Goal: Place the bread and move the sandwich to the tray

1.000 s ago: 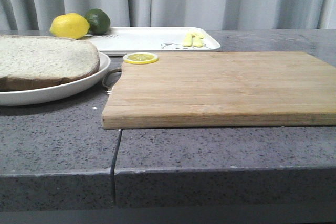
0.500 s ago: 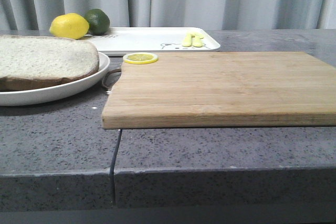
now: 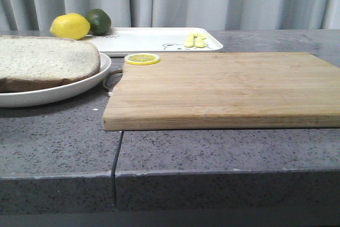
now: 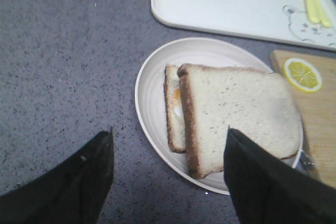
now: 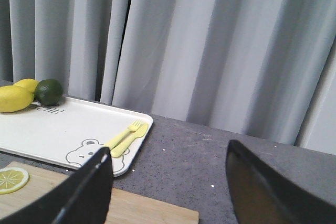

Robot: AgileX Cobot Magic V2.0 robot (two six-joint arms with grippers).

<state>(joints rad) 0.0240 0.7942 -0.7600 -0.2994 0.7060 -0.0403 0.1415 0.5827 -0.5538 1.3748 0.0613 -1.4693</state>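
The bread (image 4: 241, 114), a thick pale speckled slice with a dark crust, lies on top of an egg-bearing slice (image 4: 175, 109). It is shifted to one side, so the egg shows at the edge. Both sit as the sandwich on the round white plate (image 4: 152, 93). My left gripper (image 4: 168, 177) is open and empty above the plate's near rim. One finger (image 4: 262, 182) hangs over the bread. The front view shows the bread (image 3: 42, 59) and plate (image 3: 64, 91) at the left, and the white bear-print tray (image 3: 149, 40) behind. My right gripper (image 5: 168, 182) is open and empty, high above the table and short of the tray (image 5: 58, 124).
A wooden cutting board (image 3: 223, 86) fills the middle, with a lemon slice (image 3: 142, 58) at its far left corner. A lemon (image 3: 70, 26) and a lime (image 3: 99, 20) sit on the tray's far left. A yellow fork and spoon (image 3: 195, 40) lie on its right. Grey curtains hang behind.
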